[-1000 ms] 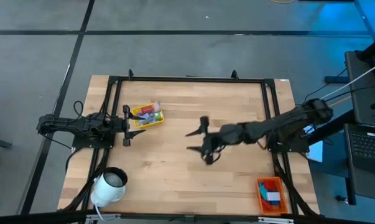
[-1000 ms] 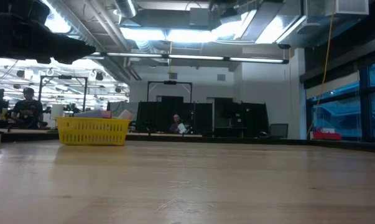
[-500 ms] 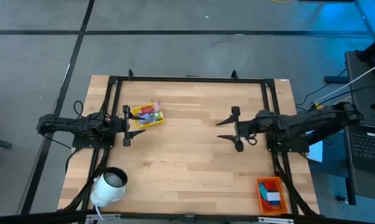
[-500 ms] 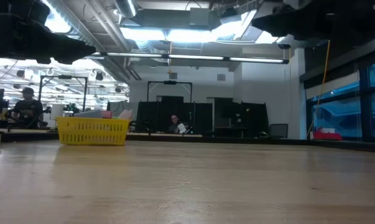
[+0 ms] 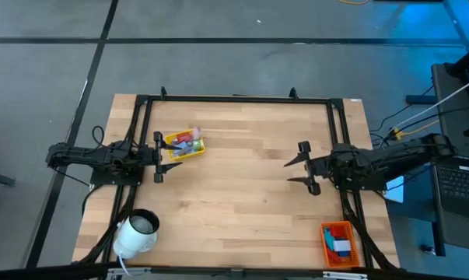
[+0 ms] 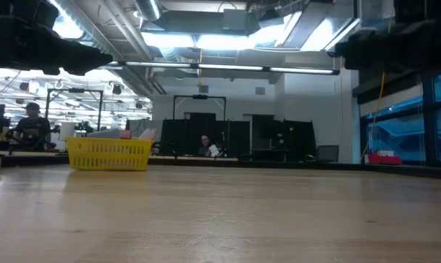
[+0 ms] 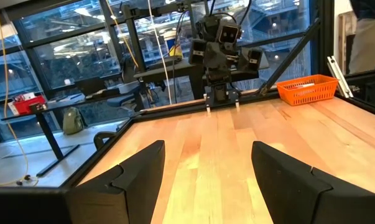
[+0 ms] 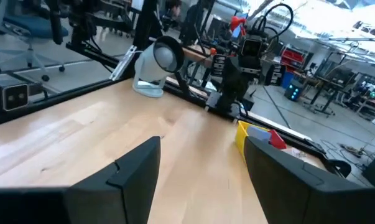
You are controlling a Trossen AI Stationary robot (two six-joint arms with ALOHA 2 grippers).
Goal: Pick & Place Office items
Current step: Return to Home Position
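Several small office items in red, pink and light blue lie in the yellow ribbed tray at the table's far left; the tray also shows in the low view and the right wrist view. My left gripper waits open and empty just left of that tray, above the table. My right gripper is open and empty at the table's right side, above the bare wood. Its two fingers stand wide apart over the tabletop.
An orange ribbed tray with a white and blue piece stands at the near right corner. A white lamp with a dark hollow stands at the near left corner. A black frame runs around the table. People sit in the room beyond.
My right gripper has drawn back from the table's middle toward its right edge, staying open and empty above the wood. My left gripper and the trays have kept still.
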